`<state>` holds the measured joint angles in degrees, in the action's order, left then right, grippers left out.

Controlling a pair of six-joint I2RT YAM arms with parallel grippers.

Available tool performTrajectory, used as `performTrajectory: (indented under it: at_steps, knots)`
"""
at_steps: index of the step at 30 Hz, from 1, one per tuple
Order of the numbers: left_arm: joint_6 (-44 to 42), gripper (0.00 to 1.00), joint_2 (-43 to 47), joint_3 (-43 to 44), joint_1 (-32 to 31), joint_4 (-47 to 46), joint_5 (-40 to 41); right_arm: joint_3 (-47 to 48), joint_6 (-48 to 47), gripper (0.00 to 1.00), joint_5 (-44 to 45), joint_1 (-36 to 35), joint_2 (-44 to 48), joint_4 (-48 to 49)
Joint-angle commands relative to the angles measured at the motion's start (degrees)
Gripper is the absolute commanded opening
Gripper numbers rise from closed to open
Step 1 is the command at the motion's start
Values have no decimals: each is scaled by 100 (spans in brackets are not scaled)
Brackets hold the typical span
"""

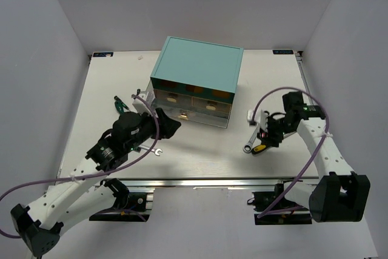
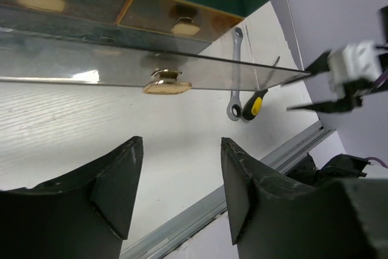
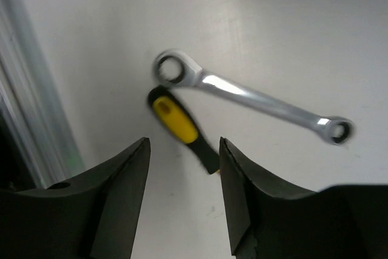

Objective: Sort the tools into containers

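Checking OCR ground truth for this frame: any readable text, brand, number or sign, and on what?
None legible in any view.
Far edge of the table: left blue tag and right blue tag, both too small to read.
On the wrench: blurred, no marking readable.
On the teal chest: no print visible.

right gripper [image 3: 183, 150] spread above yellow-black screwdriver [image 3: 174, 119]; silver wrench [image 3: 254, 98] just beside it
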<state>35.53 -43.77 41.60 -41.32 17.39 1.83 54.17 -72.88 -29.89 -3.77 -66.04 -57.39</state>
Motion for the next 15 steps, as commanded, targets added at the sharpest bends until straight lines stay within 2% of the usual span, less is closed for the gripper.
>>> performTrajectory:
  at_steps: [1, 3, 4, 8, 11, 15]
  knots:
    - [42, 63, 403, -100, 28, 598, 344, -450, -2809, 54, 571, 43, -146, -1205]
    - [164, 63, 728, -161, 28, 817, 485, -802, -2977, 62, 704, 43, -111, -934]
    - [200, 63, 938, -188, 28, 949, 616, -986, -2995, 70, 747, 43, -67, -593]
    - [419, 66, 1334, -188, 28, 1310, 836, -1189, -2829, 81, 870, 43, -294, 216]
    - [569, 67, 1529, -197, 28, 1591, 968, -1155, -2679, 89, 993, 43, -672, 456]
    - [727, 69, 1810, -188, 28, 1856, 1101, -1251, -2670, 89, 1029, 43, -884, 1017]
